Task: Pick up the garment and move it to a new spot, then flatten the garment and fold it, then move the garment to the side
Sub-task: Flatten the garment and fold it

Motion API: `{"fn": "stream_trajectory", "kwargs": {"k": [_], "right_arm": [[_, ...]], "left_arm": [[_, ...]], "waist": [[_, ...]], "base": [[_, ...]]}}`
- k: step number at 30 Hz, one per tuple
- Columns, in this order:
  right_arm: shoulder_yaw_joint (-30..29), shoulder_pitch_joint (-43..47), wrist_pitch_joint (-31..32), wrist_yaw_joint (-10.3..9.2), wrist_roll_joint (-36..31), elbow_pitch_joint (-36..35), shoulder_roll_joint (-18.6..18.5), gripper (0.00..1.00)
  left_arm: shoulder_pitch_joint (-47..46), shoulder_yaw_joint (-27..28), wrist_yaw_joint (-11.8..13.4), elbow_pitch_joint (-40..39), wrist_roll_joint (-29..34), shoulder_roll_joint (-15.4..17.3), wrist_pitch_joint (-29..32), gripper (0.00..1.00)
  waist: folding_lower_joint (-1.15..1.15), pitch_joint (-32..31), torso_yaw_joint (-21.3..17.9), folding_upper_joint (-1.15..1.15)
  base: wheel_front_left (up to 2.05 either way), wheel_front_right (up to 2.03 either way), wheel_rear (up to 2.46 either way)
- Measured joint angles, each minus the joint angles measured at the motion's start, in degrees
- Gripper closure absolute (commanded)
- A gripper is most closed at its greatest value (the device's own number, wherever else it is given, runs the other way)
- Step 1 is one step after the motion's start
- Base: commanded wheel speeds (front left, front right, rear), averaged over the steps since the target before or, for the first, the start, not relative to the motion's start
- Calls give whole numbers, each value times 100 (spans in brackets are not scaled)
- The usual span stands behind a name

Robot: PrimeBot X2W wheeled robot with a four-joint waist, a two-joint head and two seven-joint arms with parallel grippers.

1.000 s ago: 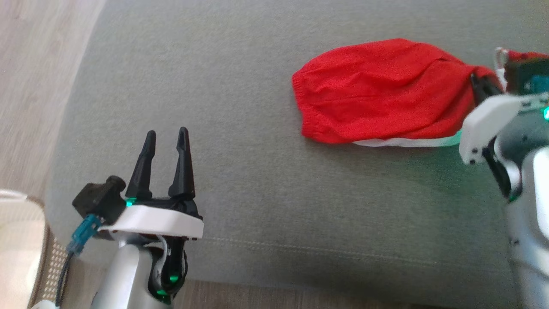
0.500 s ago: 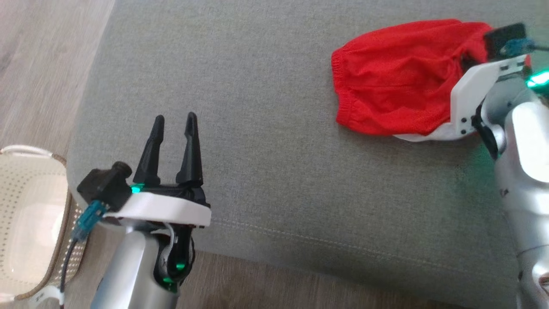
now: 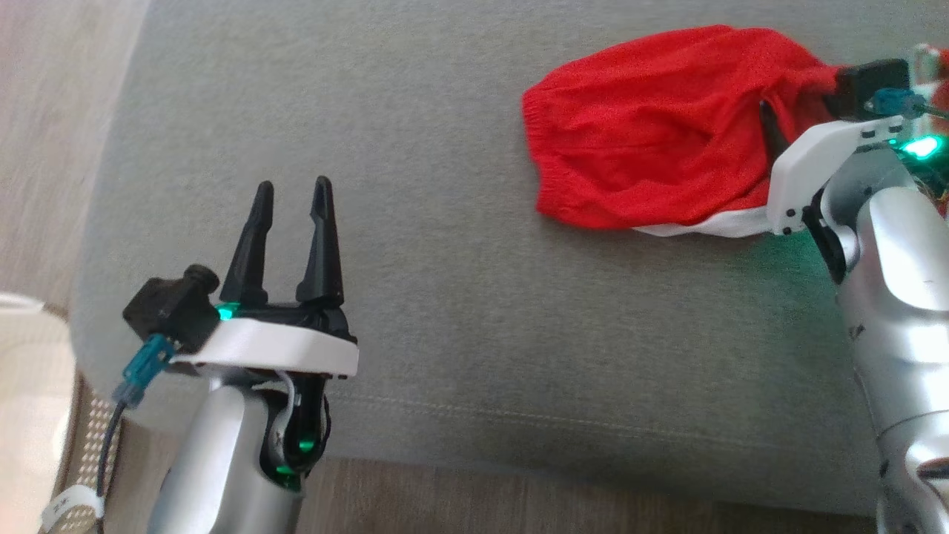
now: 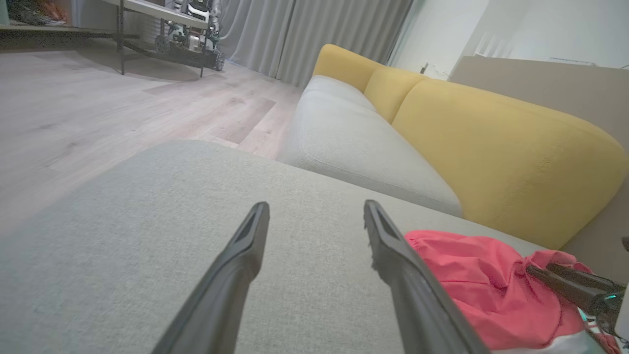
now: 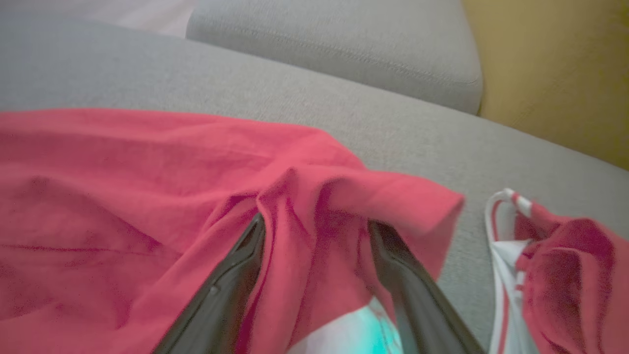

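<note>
The red garment (image 3: 652, 148), white at its lower edge, lies bunched on the grey cushion (image 3: 445, 245) at the upper right. My right gripper (image 3: 771, 126) is at its right end. In the right wrist view the right gripper (image 5: 317, 222) is open, its fingers spread, with a fold of the garment (image 5: 123, 187) draped between and over the tips. My left gripper (image 3: 292, 184) hovers open over bare cushion near the front left, well apart from the cloth. The left wrist view shows the left gripper (image 4: 315, 205) open, with the garment (image 4: 471, 280) to its right.
A second red and white garment lies just right of the right fingers. A yellow sofa back (image 4: 491, 147) rises behind the cushion. A pale basket (image 3: 30, 415) stands on the wooden floor (image 3: 44, 111) at the left.
My right gripper has gone from shut on the garment's right end to open, with cloth still over its fingers. The head camera shifted. The left arm has kept its pose.
</note>
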Motion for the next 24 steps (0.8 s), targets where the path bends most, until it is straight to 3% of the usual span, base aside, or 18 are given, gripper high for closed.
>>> {"fn": "stream_trajectory", "kwargs": {"k": [7,24], "right_arm": [[-68,515,-335,0,478,-686,215,0],[-278,2907,-344,-1,1530,-3423,633,0]], "left_arm": [[18,132,-53,-3,87,1,0,0],[165,241,-159,252,80,3,0,0]], "waist": [[0,-233,-491,0],[0,-557,-1439,0]], "base": [[0,0,0],[0,0,0]]}}
